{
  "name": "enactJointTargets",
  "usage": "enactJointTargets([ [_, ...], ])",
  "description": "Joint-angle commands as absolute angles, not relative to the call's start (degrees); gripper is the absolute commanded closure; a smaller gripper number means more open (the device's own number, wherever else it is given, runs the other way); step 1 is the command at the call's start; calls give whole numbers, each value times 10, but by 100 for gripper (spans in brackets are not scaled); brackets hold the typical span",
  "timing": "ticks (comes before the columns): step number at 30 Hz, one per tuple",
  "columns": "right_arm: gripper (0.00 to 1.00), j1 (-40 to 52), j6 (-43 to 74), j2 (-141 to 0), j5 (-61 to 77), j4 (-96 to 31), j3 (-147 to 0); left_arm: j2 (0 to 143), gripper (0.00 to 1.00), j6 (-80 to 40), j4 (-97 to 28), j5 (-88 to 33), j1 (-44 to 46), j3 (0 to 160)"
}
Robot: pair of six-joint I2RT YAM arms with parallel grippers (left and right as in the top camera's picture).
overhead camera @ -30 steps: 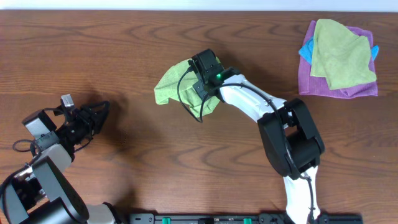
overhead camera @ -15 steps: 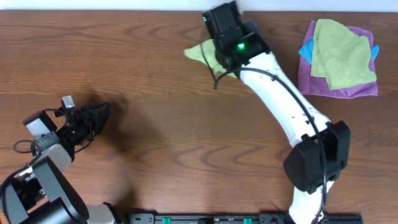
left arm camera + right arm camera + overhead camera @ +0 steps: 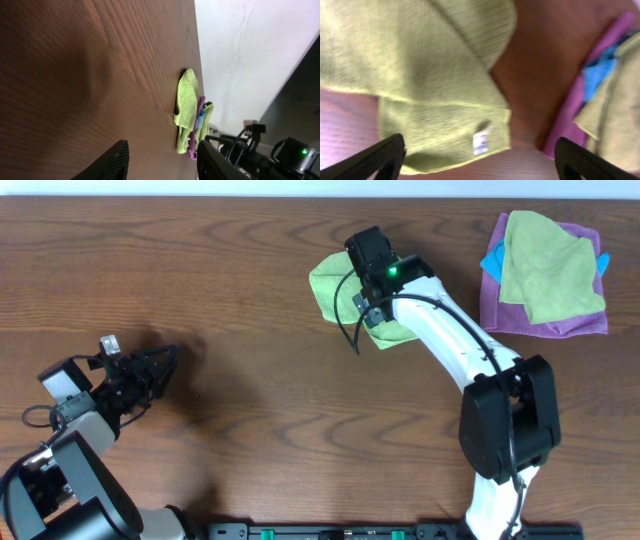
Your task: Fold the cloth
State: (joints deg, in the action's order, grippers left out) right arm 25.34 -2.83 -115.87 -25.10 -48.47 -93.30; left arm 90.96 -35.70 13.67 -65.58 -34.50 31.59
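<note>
you see the cloth (image 3: 330,285) as soft, matt, finely ribbed fabric with a flat white tag (image 3: 481,143). the table (image 3: 200,270) is dark wood, grain showing, faint sheen. the right arm (image 3: 443,335) wears glossy white plastic.

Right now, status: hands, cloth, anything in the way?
Left hand open, empty. Right hand open over the cloth. Cloth lies rumpled, tag up. Cloth stack apart, far right.

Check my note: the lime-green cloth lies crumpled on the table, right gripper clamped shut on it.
Wrong on the grip: the cloth lies crumpled on the table, but the right gripper is open over it, fingers spread wide, as the right wrist view shows.
</note>
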Motion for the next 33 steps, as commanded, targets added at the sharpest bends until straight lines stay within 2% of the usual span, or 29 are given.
enactJointTargets([
  [1,9,249,-58,-1166,-125,-472,-916,906,54,-347,135,-655,-348,320],
  [3,12,249,-77,-1170,-47,-456,-905,906,56,-347,133,-658,-344,320],
  [4,14,250,-78,-1173,-30,-449,-899,906,64,-347,133,-665,-337,320],
  [5,15,250,-69,-1174,-32,-450,-896,906,63,-347,133,-676,-326,320],
  [7,14,246,-10,-1174,-36,-464,-893,906,59,-342,133,-690,-277,320],
  [9,14,234,52,-1168,-36,-484,-894,906,58,-342,134,-665,-212,321],
  [12,12,203,112,-1155,-35,-503,-894,906,57,-343,135,-590,-98,326],
  [17,10,152,163,-1147,-31,-523,-894,907,46,-356,135,-435,59,365],
  [22,10,93,149,-1141,-14,-511,-894,930,47,-355,136,-327,106,413],
  [33,8,81,80,-1094,-15,-486,-895,1189,48,-312,89,-341,159,698],
])
